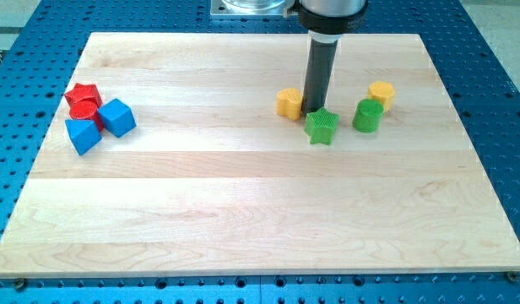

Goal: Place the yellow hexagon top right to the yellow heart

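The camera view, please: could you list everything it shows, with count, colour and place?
Board: one, pale wood, on a blue perforated table.
Red star: one, far left, touching a red cylinder.
Blue blocks: two, a cube right of the red blocks, a triangle below them.
Yellow heart: one, upper centre.
Green star: one, lower right of the heart.
Green cylinder: one, right of the star.
Yellow hexagon: one, upper right of the cylinder.
My tip: one dark rod, between heart and green star.

Tip point(315, 113) end hidden behind green star point(322, 126). Rod's upper part cut off by view's top. Red cylinder point(89, 111) partly hidden behind blue blocks point(116, 116); yellow blocks' shapes point(289, 102) unclear.
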{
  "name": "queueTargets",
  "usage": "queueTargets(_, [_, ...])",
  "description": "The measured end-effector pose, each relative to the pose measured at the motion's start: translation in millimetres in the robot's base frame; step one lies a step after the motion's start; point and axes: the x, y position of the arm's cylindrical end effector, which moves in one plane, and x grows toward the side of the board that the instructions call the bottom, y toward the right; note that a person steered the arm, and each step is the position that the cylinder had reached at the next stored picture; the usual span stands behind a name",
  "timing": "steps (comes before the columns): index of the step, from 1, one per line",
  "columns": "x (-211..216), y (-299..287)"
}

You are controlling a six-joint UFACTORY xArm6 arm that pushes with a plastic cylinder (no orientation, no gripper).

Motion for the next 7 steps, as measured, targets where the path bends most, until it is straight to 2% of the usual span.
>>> queueTargets(1, [0.7, 83.5])
queueTargets(3, [-4.8, 119.0])
queueTargets(4, [-3.0, 185.3])
queueTargets(6, [58.2, 154.2])
queueTargets(7, [48.8, 149.9])
